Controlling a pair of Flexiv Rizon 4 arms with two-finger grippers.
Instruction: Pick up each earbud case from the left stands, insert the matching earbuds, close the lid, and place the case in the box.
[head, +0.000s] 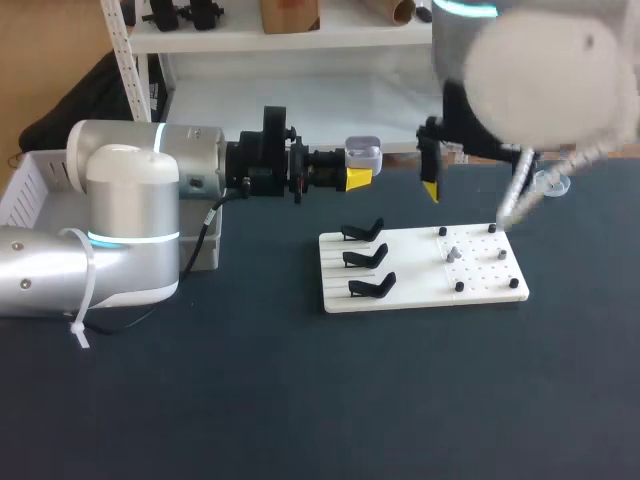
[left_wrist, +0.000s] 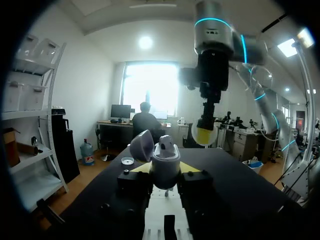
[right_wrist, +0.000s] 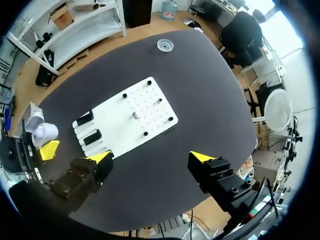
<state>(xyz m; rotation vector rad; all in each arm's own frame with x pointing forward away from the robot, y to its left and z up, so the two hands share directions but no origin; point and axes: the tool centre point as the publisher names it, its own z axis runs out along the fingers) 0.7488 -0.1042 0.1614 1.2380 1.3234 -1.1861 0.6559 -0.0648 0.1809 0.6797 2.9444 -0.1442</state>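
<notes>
The white board (head: 410, 288) lies in the middle of the head picture, its three black stands (head: 365, 258) empty. The box (head: 25, 190) waits at the left edge. My left pincer (head: 358, 178) squeezes the earbud case (head: 364, 152) up high, lid open, so I think earbuds can go in. My right pincer (head: 431, 188) hangs beside it, spread open, holding nothing.

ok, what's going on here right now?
The left gripper holds an earbud case up off the table with its lid open. The right gripper hangs open and empty above the table, near the white board. All three black stands on the board are empty. The box sits at the table's left edge, behind the left arm. Whether the earbuds are in the case, I cannot tell.
</notes>
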